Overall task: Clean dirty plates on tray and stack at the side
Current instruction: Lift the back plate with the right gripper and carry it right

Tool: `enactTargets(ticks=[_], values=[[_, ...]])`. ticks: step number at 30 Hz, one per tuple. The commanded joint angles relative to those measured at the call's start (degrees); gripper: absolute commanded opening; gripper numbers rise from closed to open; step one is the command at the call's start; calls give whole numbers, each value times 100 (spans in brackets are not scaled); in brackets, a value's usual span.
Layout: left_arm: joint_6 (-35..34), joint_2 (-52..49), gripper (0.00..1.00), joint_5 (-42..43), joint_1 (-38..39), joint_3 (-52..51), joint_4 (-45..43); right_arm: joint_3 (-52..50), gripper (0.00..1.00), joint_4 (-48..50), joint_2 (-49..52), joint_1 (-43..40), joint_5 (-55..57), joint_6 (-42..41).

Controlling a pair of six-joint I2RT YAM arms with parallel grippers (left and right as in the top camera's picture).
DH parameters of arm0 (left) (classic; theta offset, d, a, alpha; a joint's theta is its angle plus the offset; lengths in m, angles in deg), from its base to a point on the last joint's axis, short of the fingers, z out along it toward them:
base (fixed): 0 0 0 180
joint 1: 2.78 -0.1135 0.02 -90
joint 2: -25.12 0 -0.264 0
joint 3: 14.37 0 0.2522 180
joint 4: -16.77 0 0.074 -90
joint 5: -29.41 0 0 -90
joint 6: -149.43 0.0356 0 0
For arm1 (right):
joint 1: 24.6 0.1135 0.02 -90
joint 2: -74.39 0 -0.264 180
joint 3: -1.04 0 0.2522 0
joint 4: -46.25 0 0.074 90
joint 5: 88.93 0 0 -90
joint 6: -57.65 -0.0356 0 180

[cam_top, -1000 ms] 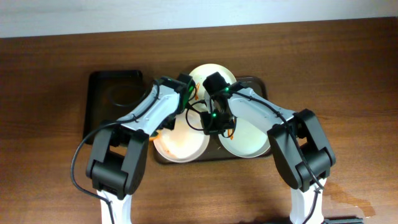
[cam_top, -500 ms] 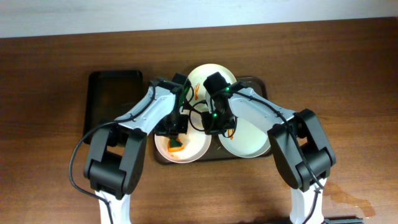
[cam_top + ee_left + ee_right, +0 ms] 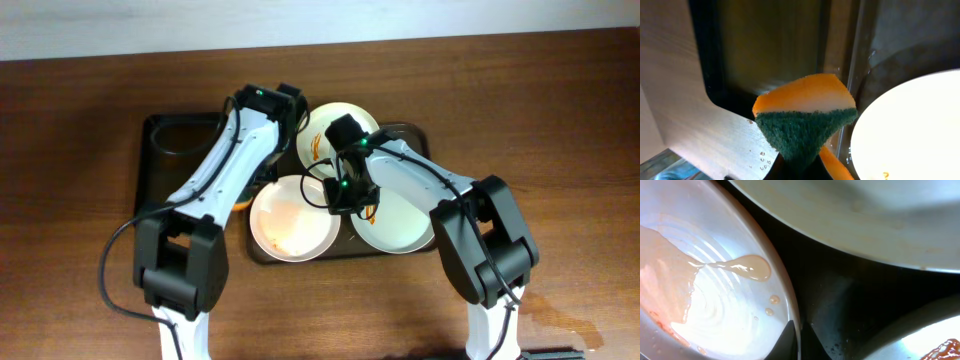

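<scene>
Three white plates lie on the brown tray (image 3: 417, 134). The front left plate (image 3: 290, 220) has a thin pinkish-orange smear; it also shows in the right wrist view (image 3: 715, 280). The back plate (image 3: 335, 132) carries orange sauce marks. The front right plate (image 3: 400, 222) has a small orange sauce mark. My right gripper (image 3: 338, 200) is shut on the front left plate's rim (image 3: 796, 330). My left gripper (image 3: 284, 102) is shut on an orange sponge with a green scouring face (image 3: 805, 112), raised by the front left plate's left edge (image 3: 910, 135).
A smaller black tray (image 3: 180, 160) lies left of the brown tray, under my left arm. The wooden table (image 3: 560, 120) stretches to both sides. A pale wall strip (image 3: 300, 20) runs along the back edge.
My left gripper has lifted the sponge off the front left plate and moved back and up toward the tray's far left corner. The right gripper has stayed on the plate's rim.
</scene>
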Motion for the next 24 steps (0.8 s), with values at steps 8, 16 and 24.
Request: enactTargets(ticks=[8, 16, 24], values=[[63, 1652, 0, 798, -603, 201, 109, 2658, 4, -2603, -553, 496, 3491, -330], [446, 1639, 0, 1628, -603, -81, -293, 4256, 4, -4113, -549, 1329, 6157, -334], [619, 1639, 0, 1790, -603, -81, -398, 4256, 4, -4203, -546, 1947, 7466, -1158]])
